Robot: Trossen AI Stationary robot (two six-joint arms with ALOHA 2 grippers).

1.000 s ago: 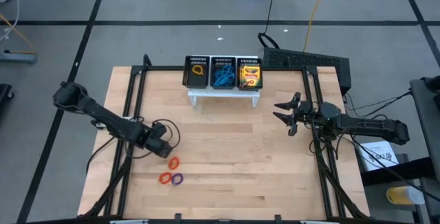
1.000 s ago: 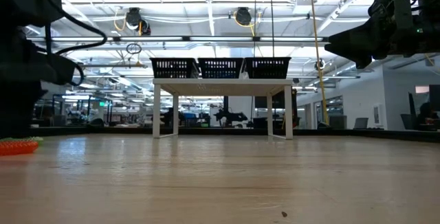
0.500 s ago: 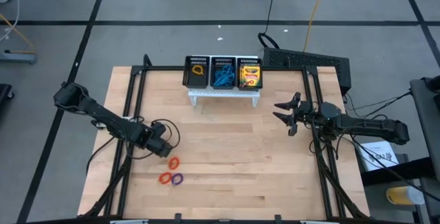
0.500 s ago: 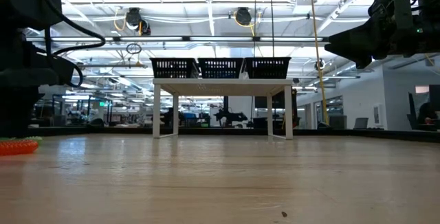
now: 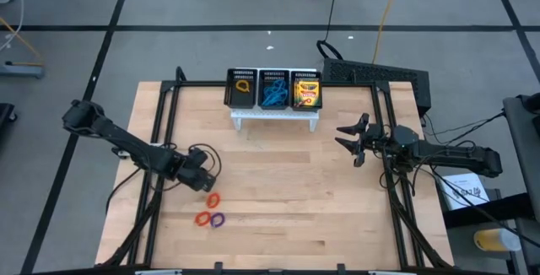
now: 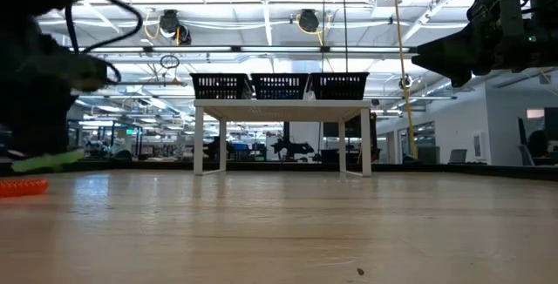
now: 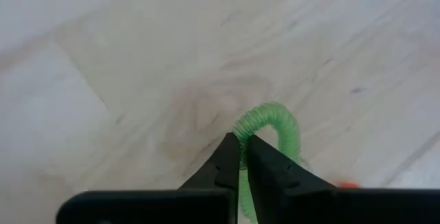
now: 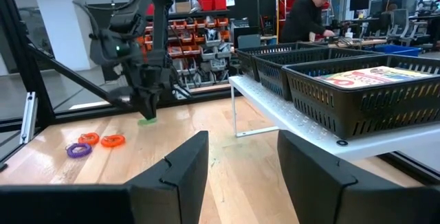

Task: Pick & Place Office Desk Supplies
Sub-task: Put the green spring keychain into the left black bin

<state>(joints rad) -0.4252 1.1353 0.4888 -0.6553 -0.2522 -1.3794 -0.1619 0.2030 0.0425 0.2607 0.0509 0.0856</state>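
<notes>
Robot body, high, low and wrist views. Left arm (image 5: 118, 142): dark, slender links joined at bulkier rounded joints, with a thin black cable looping in an arc beside its wrist. Right arm (image 5: 447, 152): the same dark finish, a long tapered link ending in a chunky wrist block. Left gripper (image 7: 242, 162): two matt black wedge-shaped fingers tapering to narrow tips, mounted on a flat black crossbar. Right gripper (image 8: 240, 162): two broad black fingers (image 8: 175, 169) with bevelled, faceted edges and a smooth plastic sheen. No markings or screws can be made out.
</notes>
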